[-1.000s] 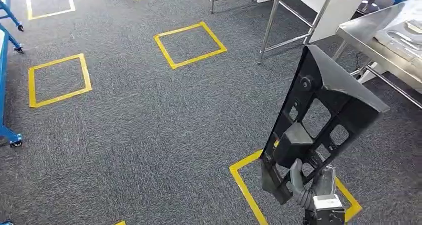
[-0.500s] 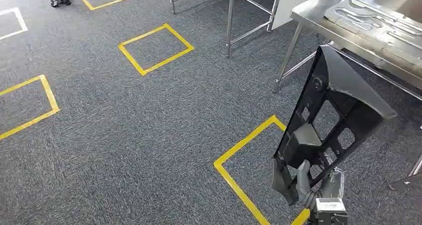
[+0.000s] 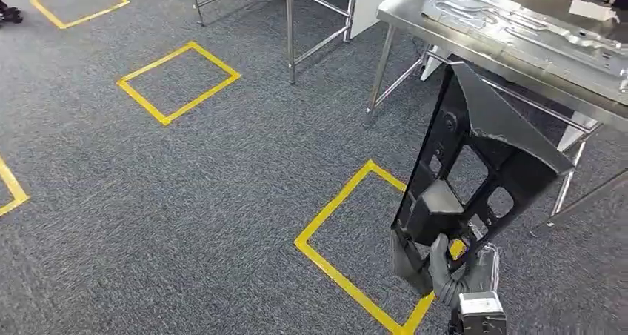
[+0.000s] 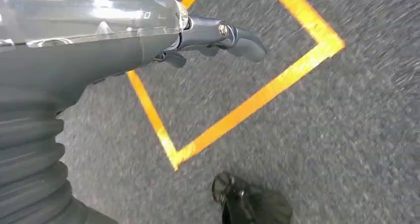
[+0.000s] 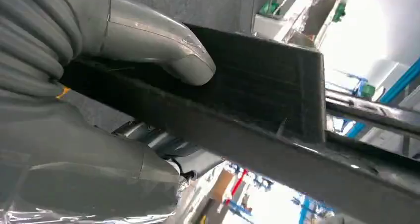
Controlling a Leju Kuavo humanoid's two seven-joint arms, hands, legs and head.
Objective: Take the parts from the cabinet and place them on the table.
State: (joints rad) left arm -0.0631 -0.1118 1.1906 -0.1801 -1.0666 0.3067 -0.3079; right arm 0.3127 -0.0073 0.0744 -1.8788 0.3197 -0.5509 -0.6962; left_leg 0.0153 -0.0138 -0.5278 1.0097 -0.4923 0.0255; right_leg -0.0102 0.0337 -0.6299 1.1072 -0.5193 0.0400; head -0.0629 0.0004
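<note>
fingers (image 3: 438, 259) of right hand (image 3: 461, 276) clamp bottom edge of black part (image 3: 474, 172), upright, near steel table (image 3: 415, 12) | left hand (image 4: 218, 38) hangs loose, holds nothing | risk: tall part tips, clips table edge

Right hand (image 3: 461, 272) sits low at the robot's right side, wrist pointing up, fingers and thumb (image 5: 190, 65) wrapped around the bottom edge of the black part (image 3: 481, 164), while the left hand (image 4: 218, 38) hangs down, fingers loosely curled, holding nothing.
</note>
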